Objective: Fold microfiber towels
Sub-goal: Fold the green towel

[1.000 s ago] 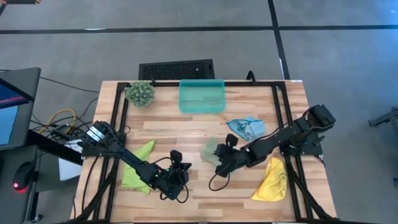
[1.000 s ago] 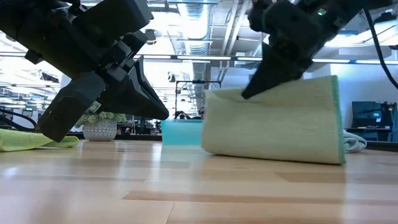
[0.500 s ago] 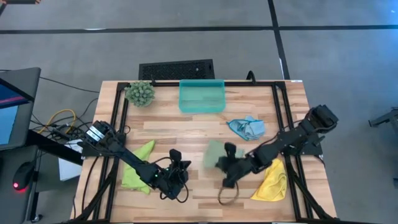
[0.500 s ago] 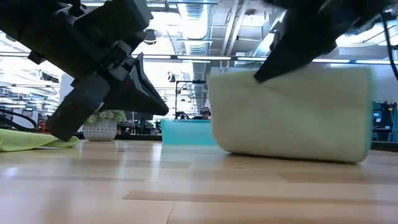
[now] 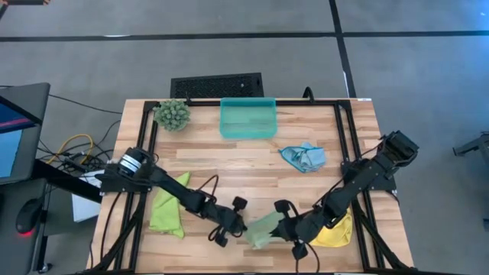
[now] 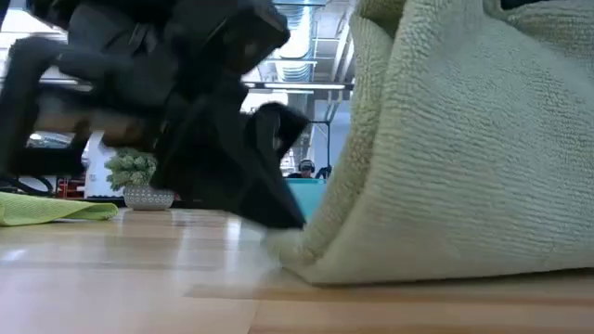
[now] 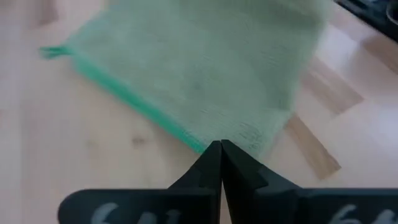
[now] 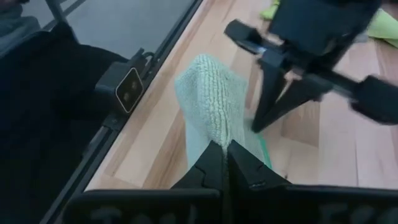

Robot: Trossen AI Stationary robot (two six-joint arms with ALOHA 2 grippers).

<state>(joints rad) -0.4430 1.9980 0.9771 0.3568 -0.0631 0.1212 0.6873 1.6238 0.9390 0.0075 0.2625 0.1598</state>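
The pale sage green towel [image 5: 263, 229] is at the table's near middle, its lower edge on the wood [image 6: 418, 269]. My right gripper [image 5: 285, 228] is shut on it from the right. My left gripper [image 5: 241, 224] is shut, its tips at the towel's left edge. The lime green towel [image 5: 168, 206] lies crumpled at the left. The light blue towel [image 5: 302, 157] lies bunched at the right middle. The yellow towel [image 5: 338, 233] lies at the near right, partly under my right arm. My left gripper's shut fingertips [image 7: 221, 149] meet the sage towel's green-hemmed edge [image 7: 198, 144] near a corner, low at the table. Whether cloth is between them, I cannot tell. My right gripper pinches a folded, several-layer part of the sage towel [image 8: 214, 134] between its two fingers. The cloth stands up past the fingertips, and its lower edge rests on the table.
A teal plastic tray [image 5: 248, 118] stands at the far middle and a spiky green plant ball [image 5: 173, 114] at the far left. Black frame rails [image 5: 145, 153] run along both table sides. The table's near edge is close to both grippers.
My right gripper has carried the sage towel from the table's middle toward the near edge and a little left, close to the low camera. My left gripper has gone toward the table's near edge, up to the towel's edge.
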